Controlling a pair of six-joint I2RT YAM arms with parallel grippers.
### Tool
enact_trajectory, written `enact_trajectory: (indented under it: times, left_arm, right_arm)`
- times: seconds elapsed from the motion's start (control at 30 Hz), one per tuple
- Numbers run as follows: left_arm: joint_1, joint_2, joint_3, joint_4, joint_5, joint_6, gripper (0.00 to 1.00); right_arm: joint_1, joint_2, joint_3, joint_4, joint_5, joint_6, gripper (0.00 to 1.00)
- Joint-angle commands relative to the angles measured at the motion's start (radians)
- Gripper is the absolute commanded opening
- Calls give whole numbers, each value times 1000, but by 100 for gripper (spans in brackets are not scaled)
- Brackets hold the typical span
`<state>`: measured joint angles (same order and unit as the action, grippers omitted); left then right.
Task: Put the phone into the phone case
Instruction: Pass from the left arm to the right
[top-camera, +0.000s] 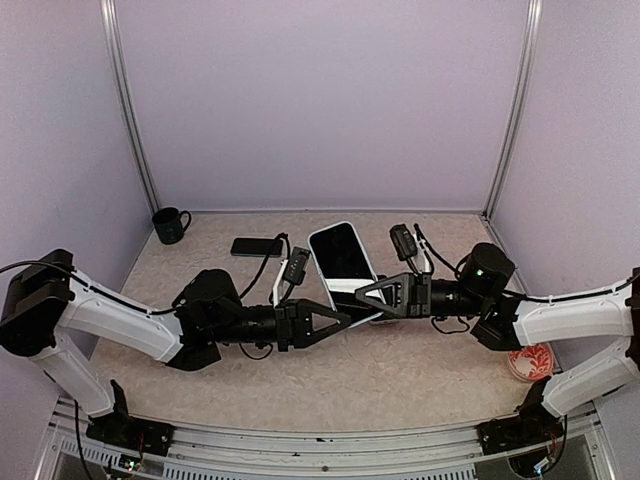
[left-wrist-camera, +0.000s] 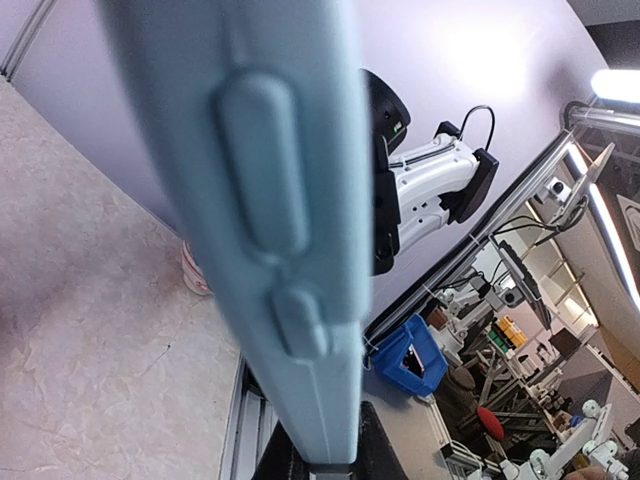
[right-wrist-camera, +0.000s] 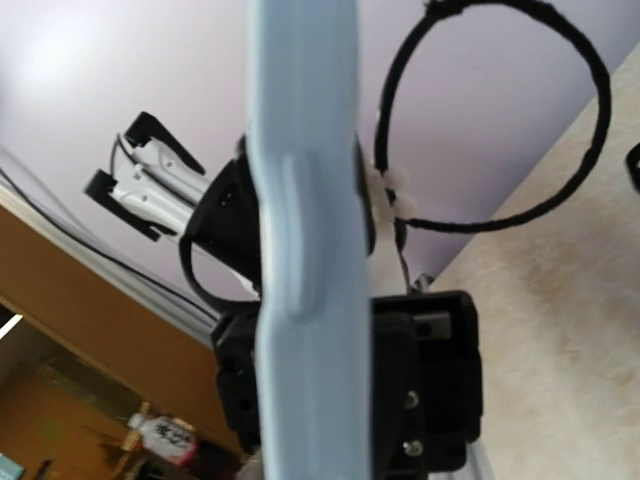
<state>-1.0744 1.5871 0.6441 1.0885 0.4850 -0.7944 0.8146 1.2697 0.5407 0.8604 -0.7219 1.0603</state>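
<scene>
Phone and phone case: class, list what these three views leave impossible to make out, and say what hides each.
- Top view: the lower end of the phone is covered by the left pincer and right pincer.
- Top view: whether the phone is fully seated in the phone case is too small to tell.
- Left wrist view: the case edge is blurred, blocking the pincer.
- Right wrist view: the case edge hides the grip.

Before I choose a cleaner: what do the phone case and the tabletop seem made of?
Phone case: pale blue, matte, with moulded button bumps, so likely soft silicone or rubbery plastic. Tabletop: beige, mottled like stone or marble-pattern laminate; which one is unclear.
</scene>
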Motion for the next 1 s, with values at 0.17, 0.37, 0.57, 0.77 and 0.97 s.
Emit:
enact_trajectory:
  times: [0.17, 0.37, 0.57, 0.77, 0.97]
  left_arm:
    - [-1, -180, -79, -110, 162, 252, 12]
    - [0, -247, -95, -166, 184, 297, 36]
    - [-1, -288, -96, -248, 75, 312, 60]
    - [22, -237, -106, -215, -39, 213, 84]
    - [32, -125, -84, -100, -60, 85, 99]
  right_arm:
    - [-142, 18, -37, 179, 51, 222, 0]
    - [-149, 16, -34, 181, 52, 233, 0]
    - [-150, 14, -24, 165, 41, 210, 0]
    - [-147, -34, -5, 53, 72, 69, 0]
    - [-131, -94, 6, -92, 136, -120, 0]
